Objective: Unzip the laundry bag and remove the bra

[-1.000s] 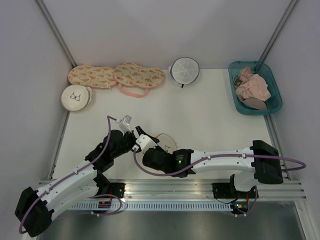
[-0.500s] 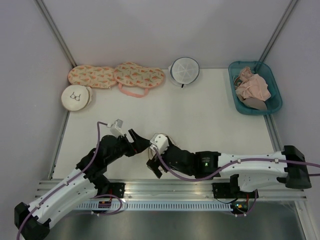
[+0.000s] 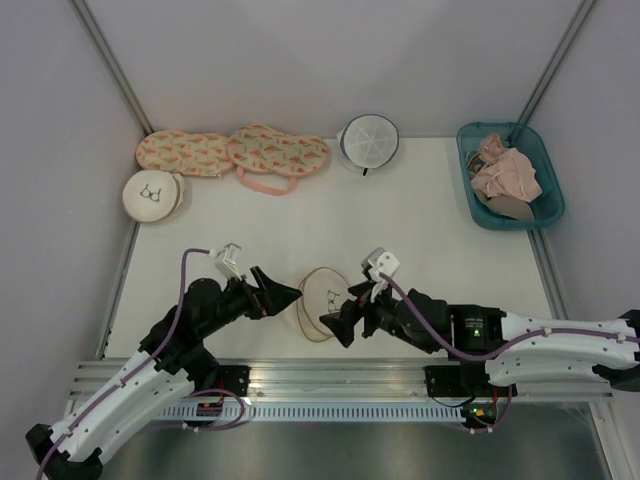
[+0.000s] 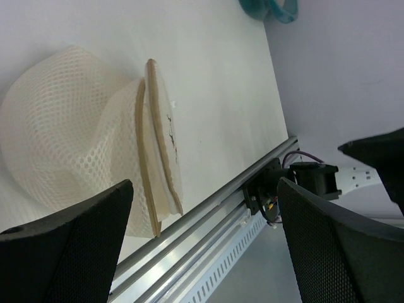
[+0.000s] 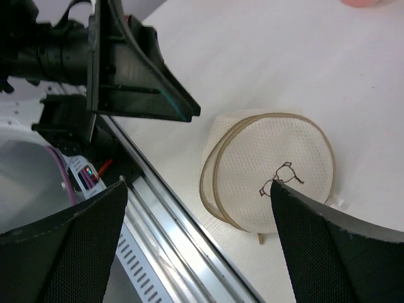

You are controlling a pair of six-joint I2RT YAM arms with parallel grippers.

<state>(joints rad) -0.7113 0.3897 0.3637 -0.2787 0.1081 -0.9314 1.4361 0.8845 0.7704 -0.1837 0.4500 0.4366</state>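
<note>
- Table (image 3: 420,240): pale and smooth. Broad bare room lies ahead of both grippers toward the far wall. Close behind them the aluminium rail (image 3: 400,372) marks the near edge. The side walls close in on each outer flank.
- Teal basket (image 3: 470,195): well apart from the right gripper, far ahead and to its outer side. It holds pink fabric and a tan-grey piece.
- Laundry bag (image 3: 322,290): on the table between the two grippers, just ahead of the left fingertips and just beside the right ones. In the wrist views nothing touches it. It sits near the rail. The cream mesh is dented on one side, so it is judged light and soft, and likely to collapse under pressure. It is liable to slide on the smooth top unless pinned.
- Bra (image 3: 510,172): pale pink, heaped in the basket. No pink shows through the bag's mesh, so removal is judged done. It looks limp and light, and its straps may snag.
- Second bag with a similar drawing (image 3: 153,194): well apart, far ahead of the left gripper by the side wall.
- Left gripper (image 3: 283,293): jaws spread wide, nothing between them.
- Right gripper (image 3: 343,308): likewise spread, nothing held.
- Zipper rim (image 4: 158,145): two tan bands stand slightly apart on the side facing the left gripper, so the zip is judged at least partly undone. The rim is the stiffest part. Pinch a band there, not the mesh.
</note>
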